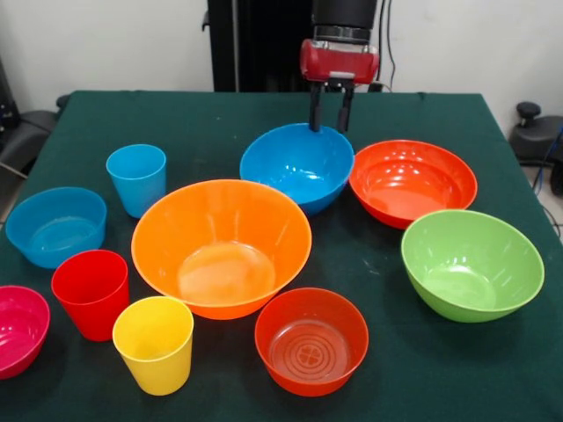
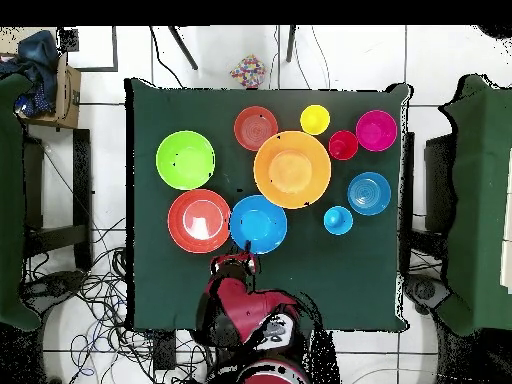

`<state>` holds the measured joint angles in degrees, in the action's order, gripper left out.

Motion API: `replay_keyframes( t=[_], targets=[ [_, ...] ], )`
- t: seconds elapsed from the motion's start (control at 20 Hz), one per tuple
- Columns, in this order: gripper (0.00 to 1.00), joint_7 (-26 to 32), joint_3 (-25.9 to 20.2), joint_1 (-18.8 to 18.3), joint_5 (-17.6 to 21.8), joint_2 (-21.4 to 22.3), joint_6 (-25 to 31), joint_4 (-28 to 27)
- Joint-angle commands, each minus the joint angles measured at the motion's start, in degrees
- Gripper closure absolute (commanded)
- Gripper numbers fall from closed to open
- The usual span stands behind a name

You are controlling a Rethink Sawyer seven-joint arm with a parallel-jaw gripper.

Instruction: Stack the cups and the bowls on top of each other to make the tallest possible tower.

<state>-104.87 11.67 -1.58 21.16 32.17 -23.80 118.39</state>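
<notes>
My gripper (image 1: 330,110) (image 2: 238,262) hangs open with its fingers astride the far rim of the blue bowl (image 1: 297,167) (image 2: 258,224). The largest pale orange bowl (image 1: 220,246) (image 2: 292,169) stands mid-table with nothing inside it. Around it, each standing upright and apart, are the lime green bowl (image 1: 472,264), a wide red-orange bowl (image 1: 413,180), a smaller red-orange bowl (image 1: 310,341), the small light blue bowl (image 1: 55,226) and the magenta bowl (image 1: 18,330). The cups also stand singly: light blue cup (image 1: 137,178), red cup (image 1: 91,293), yellow cup (image 1: 154,345).
Everything rests on a dark green cloth-covered table (image 1: 220,114) (image 2: 350,280). The magenta bowl sits at the table's edge and is partly cut off in the front view. Cables (image 2: 90,300) lie on the floor beside the robot's base.
</notes>
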Motion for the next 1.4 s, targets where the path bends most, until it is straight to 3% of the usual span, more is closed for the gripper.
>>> replay_keyframes(
  t=[0.05, 0.65, 1.1, 1.25, 1.4],
  targets=[
    [0.0, -4.5, -8.9, -6.1, 5.1, 0.4, 9.9, -2.0],
    [0.0, -4.7, -8.4, -5.7, 5.0, 0.4, 9.8, -2.2],
    [0.0, -4.5, -5.7, -3.2, 3.8, -2.2, 6.2, -4.6],
    [0.0, -3.9, -4.8, -2.2, 4.9, -2.1, 3.1, -5.1],
    [0.0, -1.6, -6.2, -2.5, 8.9, -1.5, 3.7, -5.9]
  ],
)
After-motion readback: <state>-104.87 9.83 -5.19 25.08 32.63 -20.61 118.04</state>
